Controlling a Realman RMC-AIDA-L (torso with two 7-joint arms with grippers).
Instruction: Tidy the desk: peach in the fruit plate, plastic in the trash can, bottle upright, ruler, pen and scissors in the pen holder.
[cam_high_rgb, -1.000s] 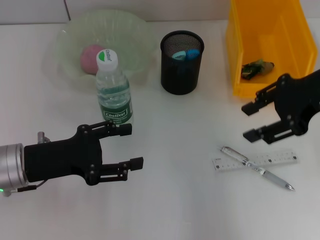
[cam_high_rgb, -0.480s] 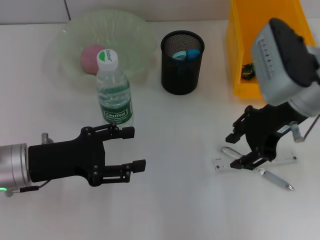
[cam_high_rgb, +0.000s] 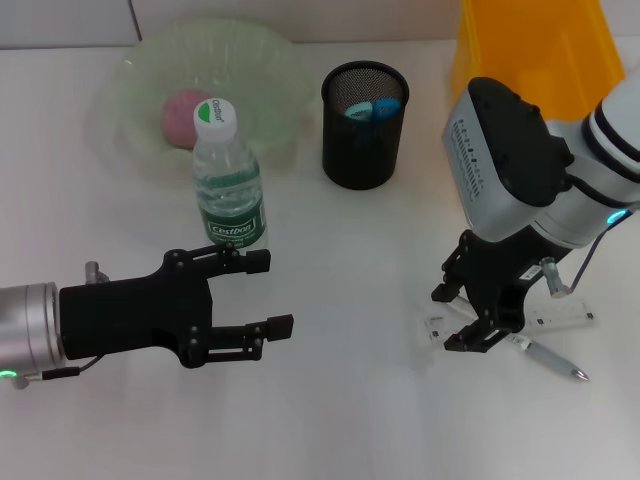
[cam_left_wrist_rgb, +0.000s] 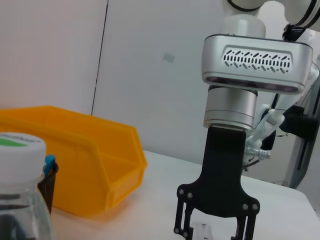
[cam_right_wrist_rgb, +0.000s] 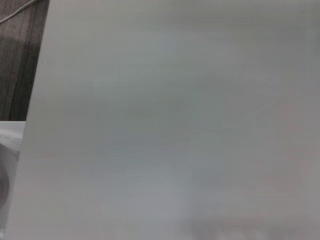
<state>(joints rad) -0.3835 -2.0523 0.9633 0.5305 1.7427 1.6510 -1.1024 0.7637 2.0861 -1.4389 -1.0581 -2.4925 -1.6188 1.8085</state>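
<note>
the bottle (cam_high_rgb: 229, 190) standing near the table's far left, just in front of the bowl (cam_high_rgb: 205, 90), carries the only readable text. its green label (cam_high_rgb: 235, 228) shows the brand word "cestbon" in white letters. the white cap (cam_high_rgb: 213, 113) has a green mark with small lettering that cannot be read. the ruler (cam_high_rgb: 560, 317) near the table's right edge has scale marks, but no numbers can be read.
</note>
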